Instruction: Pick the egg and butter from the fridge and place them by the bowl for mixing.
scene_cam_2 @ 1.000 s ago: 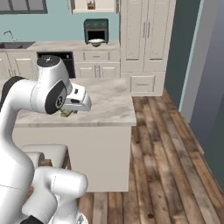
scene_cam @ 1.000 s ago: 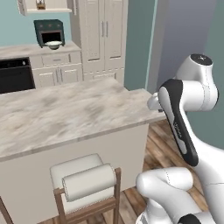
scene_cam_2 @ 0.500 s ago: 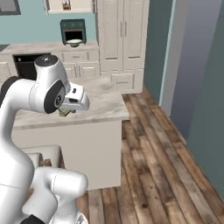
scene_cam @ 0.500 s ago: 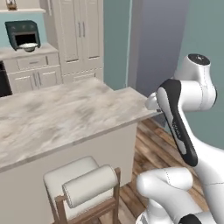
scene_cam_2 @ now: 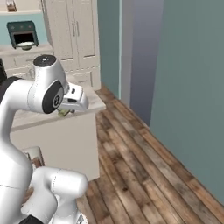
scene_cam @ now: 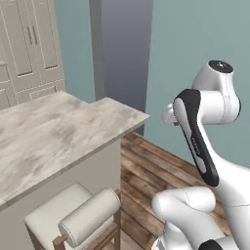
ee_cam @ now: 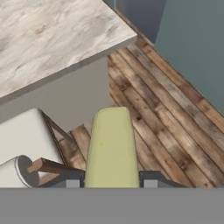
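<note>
The claw [ee_cam: 111, 181] is closed on a pale yellow stick of butter [ee_cam: 109, 148], which stands up between its two dark fingertips [ee_cam: 73, 179] in the hand view. In the right base view a small yellowish bit [scene_cam_2: 64, 112] shows under the white hand, probably the same butter, though it is too small to be sure.

The hand hangs in the air just off the corner of the marble-topped island [scene_cam: 53, 129], above the wood plank floor [scene_cam_2: 131, 162]. A padded stool [scene_cam: 73, 219] with a roll back stands tight against the island's near side, below its edge.

Far back along the wall, a toaster oven [scene_cam_2: 22, 34] sits on the rear counter beside the tall cream cupboards [scene_cam_2: 72, 30], with a pale bowl [scene_cam_2: 24, 44] in front of its door. A grey panel [scene_cam: 119, 53] rises against the teal wall [scene_cam_2: 192, 78] beyond the island's corner.
</note>
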